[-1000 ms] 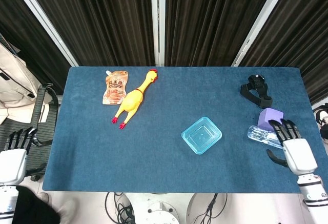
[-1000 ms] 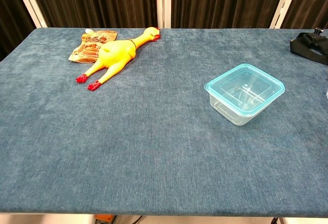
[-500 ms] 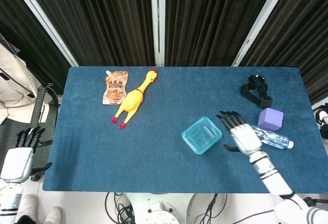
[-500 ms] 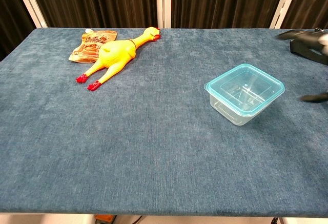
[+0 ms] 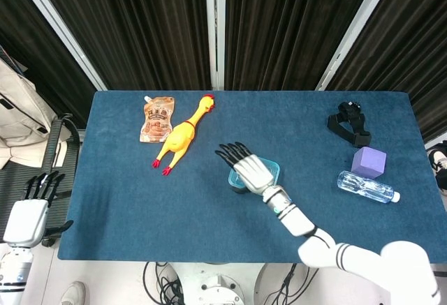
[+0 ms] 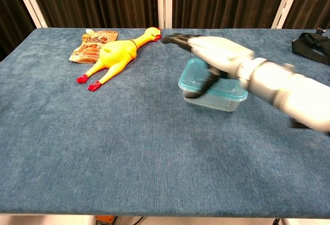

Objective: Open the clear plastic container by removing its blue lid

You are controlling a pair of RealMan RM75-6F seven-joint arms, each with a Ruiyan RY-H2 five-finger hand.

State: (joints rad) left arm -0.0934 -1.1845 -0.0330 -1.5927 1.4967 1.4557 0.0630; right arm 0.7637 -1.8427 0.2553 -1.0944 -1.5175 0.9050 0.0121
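The clear plastic container point(image 6: 212, 90) sits mid-worktop point(image 5: 209, 228) with its blue lid point(image 6: 189, 79) still on, so the opening is not done. The right hand point(image 5: 249, 169) hovers over it, fingers spread, thumb down its near side, gripping nothing clearly. The left hand point(image 5: 28, 211) hangs spread off the worktop's edge.

The right hand point(image 5: 253, 171) has a glossy white moulded back shell and slim black fingers point(image 5: 230, 153). Its forearm is white, built in rounded segments, with a grey ring at the wrist. The left hand point(image 5: 26, 211) matches: white shell, black fingers.
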